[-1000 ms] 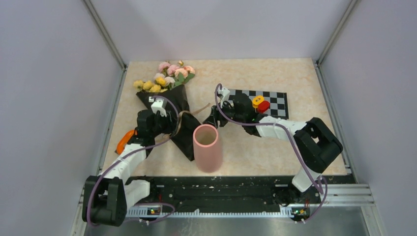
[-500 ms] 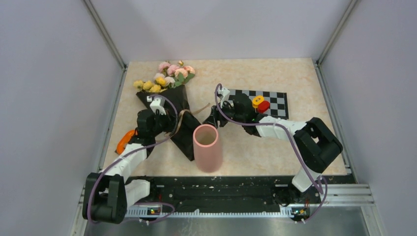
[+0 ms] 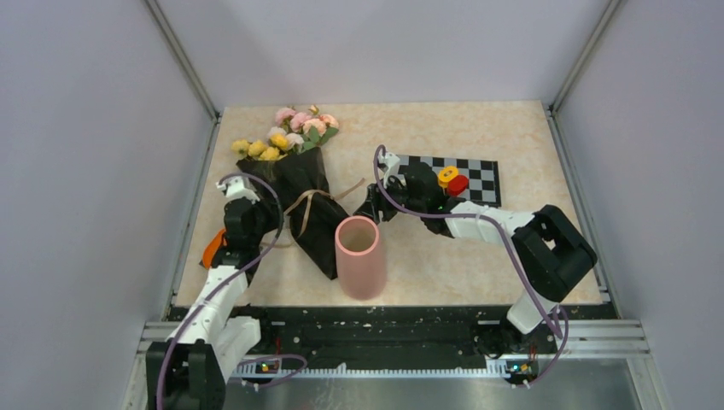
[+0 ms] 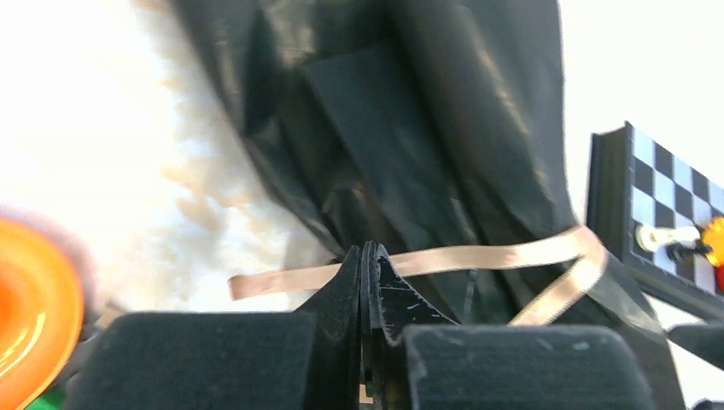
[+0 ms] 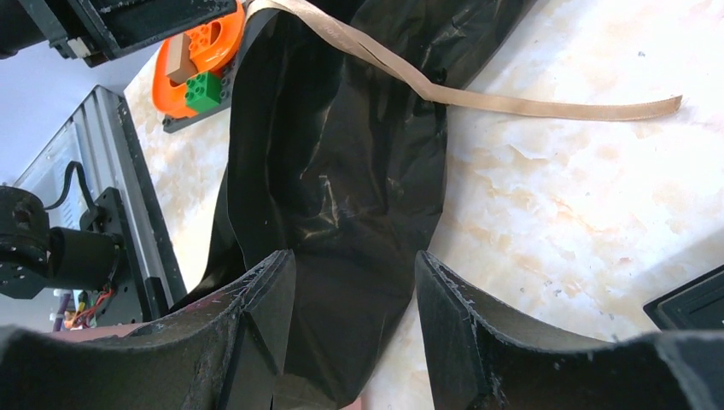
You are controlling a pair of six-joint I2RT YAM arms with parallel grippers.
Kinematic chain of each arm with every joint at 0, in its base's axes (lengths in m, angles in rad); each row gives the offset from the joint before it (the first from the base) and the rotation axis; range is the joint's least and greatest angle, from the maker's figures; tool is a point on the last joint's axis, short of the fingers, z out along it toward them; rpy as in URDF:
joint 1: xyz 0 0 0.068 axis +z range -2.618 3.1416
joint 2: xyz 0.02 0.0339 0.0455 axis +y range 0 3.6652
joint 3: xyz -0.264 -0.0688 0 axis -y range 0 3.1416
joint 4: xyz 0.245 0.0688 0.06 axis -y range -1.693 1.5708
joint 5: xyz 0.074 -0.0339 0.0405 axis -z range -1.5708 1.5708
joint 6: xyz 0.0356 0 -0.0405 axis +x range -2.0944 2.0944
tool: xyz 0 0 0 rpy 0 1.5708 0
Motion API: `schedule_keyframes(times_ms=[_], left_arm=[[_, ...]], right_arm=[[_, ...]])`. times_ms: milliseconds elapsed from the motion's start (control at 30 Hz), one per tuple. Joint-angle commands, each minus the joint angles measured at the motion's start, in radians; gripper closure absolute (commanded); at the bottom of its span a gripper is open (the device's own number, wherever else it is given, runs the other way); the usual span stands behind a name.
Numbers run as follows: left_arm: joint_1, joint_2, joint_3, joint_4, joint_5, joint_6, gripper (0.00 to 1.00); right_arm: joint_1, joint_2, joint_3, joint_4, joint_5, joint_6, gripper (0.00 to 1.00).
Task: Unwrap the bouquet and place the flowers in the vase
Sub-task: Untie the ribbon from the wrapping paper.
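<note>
- Top view: the bouquet (image 3: 300, 195) lies flat on the desk (image 3: 478, 248), left of centre. Its flowers (image 3: 286, 132) point to the far left corner, and the wrapped stem end points at the near edge.
- The vase (image 3: 360, 256) stands upright, just beside that stem end.
- The left tool (image 3: 266, 231) sits at the bouquet's left flank. The right tool (image 3: 369, 207) is at its right flank, just beyond the vase's rim.
- A checkered board (image 3: 470, 175) to the right carries a yellow and a red block.
- Left wrist: the left tool (image 4: 367, 265) is clenched, fingers flat together, with the ribbon (image 4: 495, 254) pinched at the tips. A short end pokes out left, and the rest runs right across the black wrap (image 4: 410, 128).
- Right wrist: the right tool (image 5: 352, 269) is released, jaws apart over the wrap, grasping nothing. A ribbon tail lies on the desk beyond, and an orange disc (image 5: 205, 51) with a green block sits at the far side.
</note>
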Motion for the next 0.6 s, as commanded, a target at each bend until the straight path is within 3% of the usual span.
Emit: schedule_keyframes(times_ms=[0, 233, 300, 367, 567], left_arm=[[0.093, -0.025, -0.024, -0.065, -0.043, -0.065, 1.0], [0.223, -0.06, -0.05, -0.067, 0.122, -0.058, 0.99], [0.224, -0.072, -0.045, -0.047, 0.246, 0.011, 0.86], [0.222, -0.063, -0.019, -0.061, 0.332, 0.079, 0.65], [0.193, -0.003, 0.014, -0.064, 0.346, 0.11, 0.36]], right_arm=[[0.001, -0.07, 0.06, -0.014, 0.008, 0.01, 0.44], [0.024, -0.112, 0.098, -0.06, 0.021, 0.007, 0.44], [0.027, -0.115, 0.1, -0.061, 0.022, 0.004, 0.44], [0.027, -0.114, 0.1, -0.055, 0.02, 0.005, 0.44], [0.027, -0.106, 0.101, -0.04, 0.005, 0.014, 0.44]])
